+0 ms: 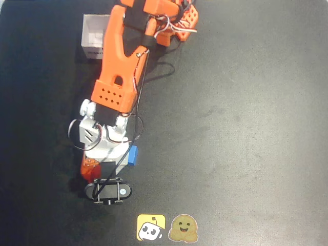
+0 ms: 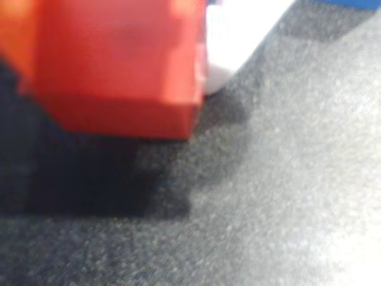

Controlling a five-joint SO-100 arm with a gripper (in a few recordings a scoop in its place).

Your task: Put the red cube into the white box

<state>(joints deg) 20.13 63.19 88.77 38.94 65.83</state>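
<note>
In the wrist view the red cube (image 2: 119, 65) looms close at the upper left, low on the black mat with its shadow directly under it. A white finger (image 2: 238, 36) presses against its right side and an orange finger (image 2: 12, 36) covers its left edge. From overhead, my gripper (image 1: 97, 166) sits at the lower left, closing beside the red cube (image 1: 88, 170), which peeks out beside the white wrist parts. The white box (image 1: 96, 38) stands open-topped at the upper left, partly behind the orange arm and far from the gripper.
A blue cube (image 1: 133, 155) lies just right of the gripper, and its edge shows in the wrist view (image 2: 357, 3). Two stickers (image 1: 150, 227) (image 1: 183, 228) lie near the bottom edge. The arm's base (image 1: 174, 20) is at the top. Black mat (image 1: 246, 133) spreads to the right.
</note>
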